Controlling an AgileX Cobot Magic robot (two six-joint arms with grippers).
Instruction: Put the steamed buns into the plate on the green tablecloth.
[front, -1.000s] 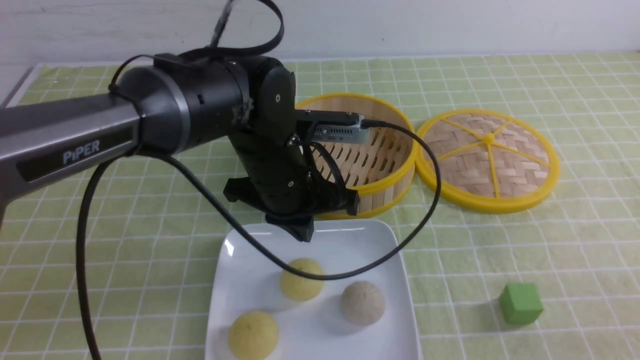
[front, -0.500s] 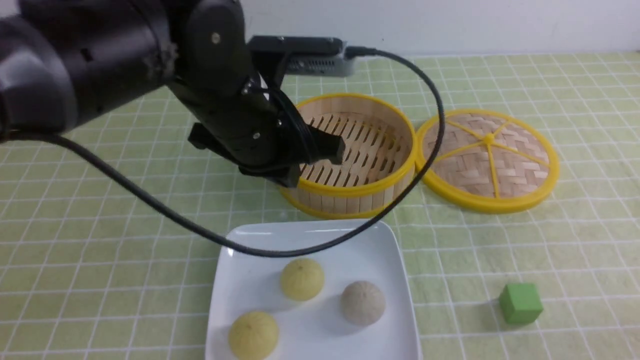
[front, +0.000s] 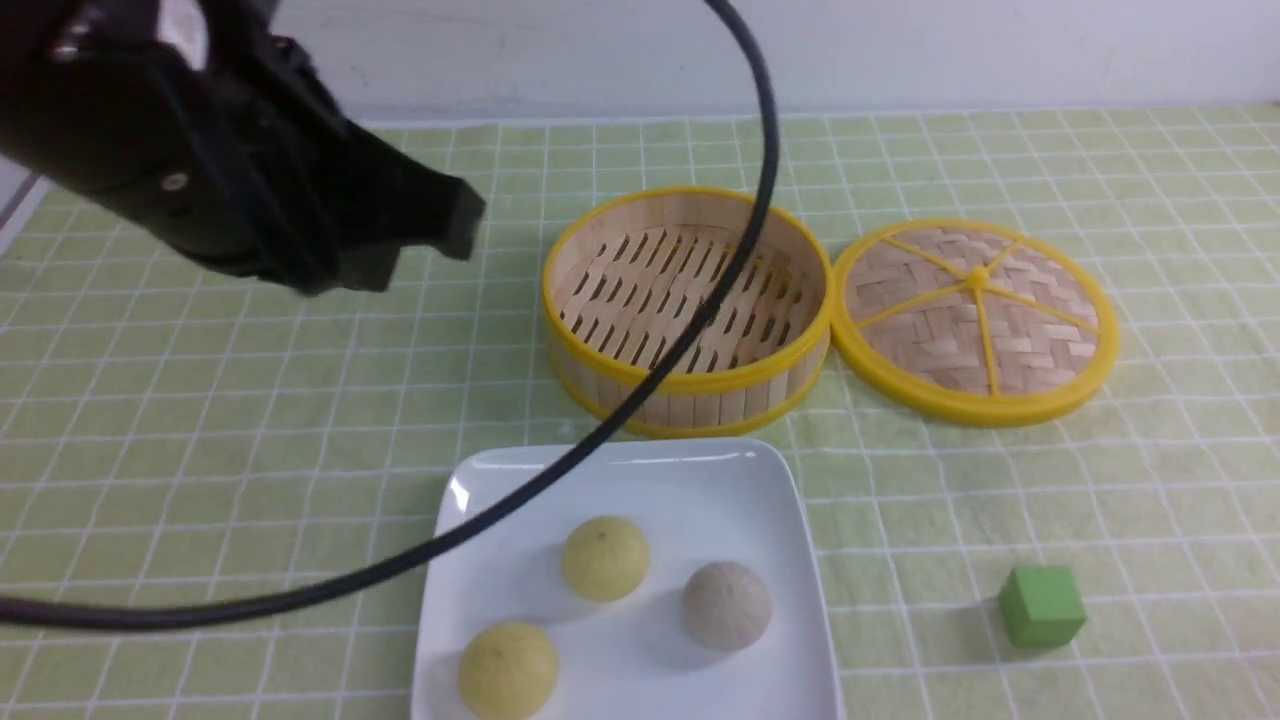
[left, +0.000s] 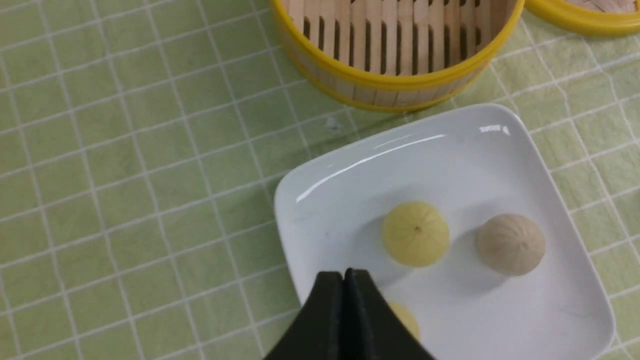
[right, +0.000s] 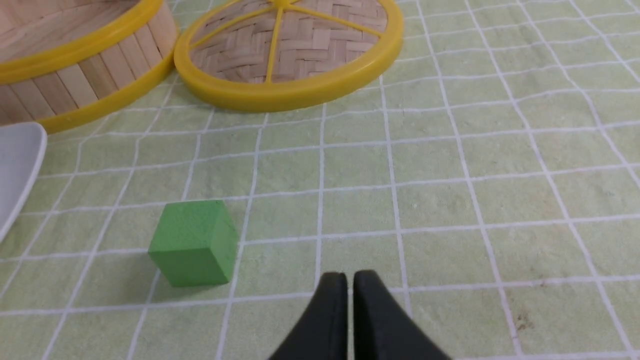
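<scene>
1. The left gripper (left: 344, 274) has its jaws pressed together with nothing between them. It hangs raised, well apart from everything on the green tablecloth (front: 200, 450).
2. The right gripper (right: 349, 276) has its jaws nearly meeting, with only a thin slit left, and it too is empty. It sits low over bare cloth.
3. Closest past the left jaws is the plate (left: 300, 200). On it, one pale yellow bun (left: 402, 320) peeks out right behind the tips, a second yellow bun (left: 416, 233) lies just beyond, and the grey-white bun (left: 510, 244) lies further off beside that.
4. Near the right jaws stands the green cube (right: 194, 242), off the plate.
5. Farther from both pairs of jaws are the bamboo steamer (front: 688, 385), its slatted floor bare, and beside it the woven lid (front: 975, 320).
6. Count: three steamed buns (two yellow, one grey-white), one plate, one steamer, one lid, one cube.
7. Judgement: every bun is on the plate, so the placing looks finished. The step in hand is clearing away. The next move only needs the left arm's drooping cable (front: 600, 430) kept from sweeping the buns.
</scene>
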